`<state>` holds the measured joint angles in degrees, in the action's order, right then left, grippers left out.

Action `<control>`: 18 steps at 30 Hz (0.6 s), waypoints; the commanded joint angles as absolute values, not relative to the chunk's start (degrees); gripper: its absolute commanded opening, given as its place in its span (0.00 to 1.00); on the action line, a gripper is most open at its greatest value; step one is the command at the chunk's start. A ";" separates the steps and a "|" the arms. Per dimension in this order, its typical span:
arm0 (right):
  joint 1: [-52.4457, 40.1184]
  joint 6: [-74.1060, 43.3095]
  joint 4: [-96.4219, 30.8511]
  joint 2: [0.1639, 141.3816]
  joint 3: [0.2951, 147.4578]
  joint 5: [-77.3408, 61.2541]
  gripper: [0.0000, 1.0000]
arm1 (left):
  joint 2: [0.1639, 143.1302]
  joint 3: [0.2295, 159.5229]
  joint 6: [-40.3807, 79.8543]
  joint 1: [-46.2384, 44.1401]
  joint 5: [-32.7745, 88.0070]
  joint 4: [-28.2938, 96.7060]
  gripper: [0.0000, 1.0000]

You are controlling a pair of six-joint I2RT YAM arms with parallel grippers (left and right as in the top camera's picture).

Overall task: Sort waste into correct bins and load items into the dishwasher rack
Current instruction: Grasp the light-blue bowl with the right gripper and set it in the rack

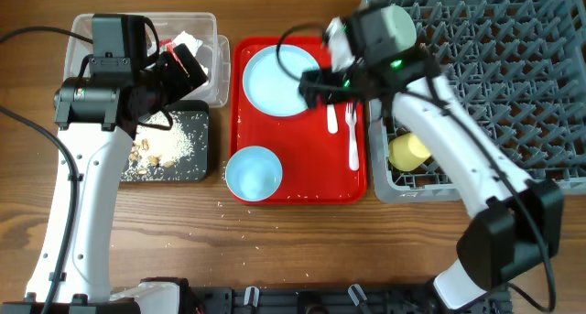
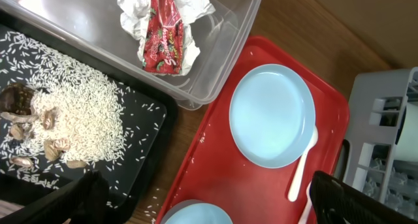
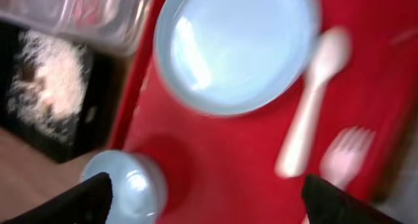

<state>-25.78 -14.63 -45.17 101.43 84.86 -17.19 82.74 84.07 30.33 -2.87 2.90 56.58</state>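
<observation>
The napkin with red wrapper [image 2: 166,21] lies in the clear tub [image 1: 220,39]. Rice and brown scraps [image 2: 78,119] lie in the black tray [image 1: 197,158]. The blue plate [image 1: 275,81], blue bowl [image 1: 254,172], spoon [image 1: 332,117] and fork [image 1: 352,140] sit on the red tray [image 1: 302,193]. The yellow cup [image 1: 409,151] lies in the grey rack [image 1: 494,58]. A pale green round shape [image 1: 389,26], perhaps the green bowl, shows at the rack's far left corner. My left gripper [image 1: 181,67] is open and empty above the tub. My right gripper [image 1: 319,85] is open and empty above the plate's right edge.
A few rice grains [image 1: 224,204] lie on the wooden table in front of the black tray. The right wrist view is blurred; it shows the plate [image 3: 235,48], spoon [image 3: 313,106] and bowl [image 3: 124,185].
</observation>
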 commanded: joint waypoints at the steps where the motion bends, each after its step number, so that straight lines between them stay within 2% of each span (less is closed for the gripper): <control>1: -32.08 -24.32 -40.27 103.33 75.46 -25.36 0.86 | 83.18 84.12 30.28 -2.61 2.96 56.45 1.00; 3: -35.42 -27.24 -36.88 103.70 72.07 -25.17 0.79 | 83.18 84.12 30.28 -2.61 2.94 56.45 1.00; 6: -39.29 -33.28 -36.07 105.93 70.00 -20.23 0.76 | 83.18 84.12 30.28 -2.61 2.96 56.47 1.00; 10: -40.56 -34.70 -36.05 110.98 70.00 -20.25 0.65 | 83.18 84.12 30.28 -2.61 2.94 56.47 1.00; 11: -40.53 -34.74 -36.03 112.12 70.04 -20.86 0.58 | 83.18 84.12 30.28 -2.61 2.94 56.45 1.00; 12: -40.25 -34.81 -35.99 112.49 70.06 -21.21 0.37 | 83.18 84.12 30.28 -2.61 2.96 56.47 1.00; 14: -39.31 -34.92 -36.05 112.05 70.26 -21.34 0.08 | 83.18 84.12 30.28 -2.61 2.94 56.47 1.00; 15: -38.63 -34.83 -36.16 111.35 70.28 -21.26 0.04 | 83.18 84.12 30.28 -2.61 2.96 56.47 1.00; 18: -35.97 -32.34 -37.76 106.28 70.61 -20.51 0.04 | 83.18 84.12 30.28 -2.61 2.94 56.45 1.00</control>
